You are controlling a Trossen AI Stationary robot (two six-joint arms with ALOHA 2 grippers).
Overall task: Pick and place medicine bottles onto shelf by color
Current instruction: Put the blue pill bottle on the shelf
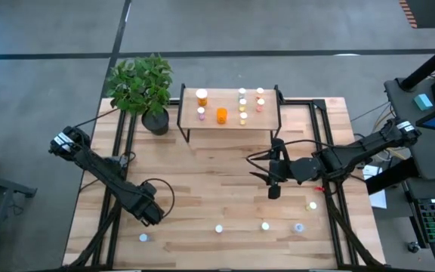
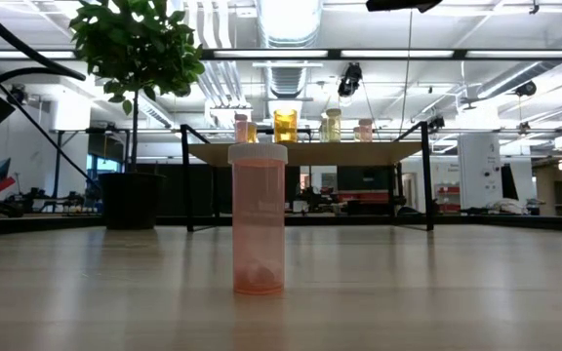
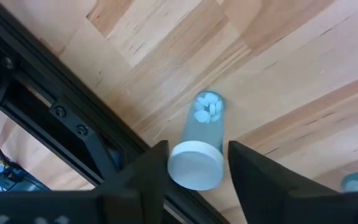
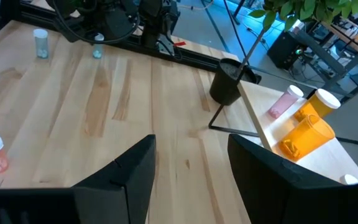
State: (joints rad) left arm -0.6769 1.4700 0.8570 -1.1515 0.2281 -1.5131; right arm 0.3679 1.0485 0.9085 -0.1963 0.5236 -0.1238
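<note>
The left gripper [image 1: 146,219] is low over the near left part of the wooden table [image 1: 202,181]. Its two fingers [image 3: 143,177] stand on both sides of a blue medicine bottle [image 3: 199,152] with a white cap and white pills inside. The bottle stands upright on the table between them. A small gap shows on each side of the cap, so the fingers are apart and they do not clamp the bottle.

The right gripper [image 1: 273,187] hangs over the middle right of the table, in front of the shelf [image 1: 229,121]. Its fingers [image 4: 126,171] are apart and hold nothing.

The shelf stands at the far side of the table, with a potted plant [image 1: 143,89] just to its left. On its top there are several small bottles: an orange bottle [image 1: 221,115], a pink bottle [image 1: 201,112], and pale yellow ones in a group [image 1: 242,106] more to the right.

More bottles stand along the near edge of the table. A pink bottle with a white cap [image 2: 258,216] is upright near the middle, a yellow one [image 1: 313,205] is at the right, and a blue one [image 1: 299,227] is near it.
</note>
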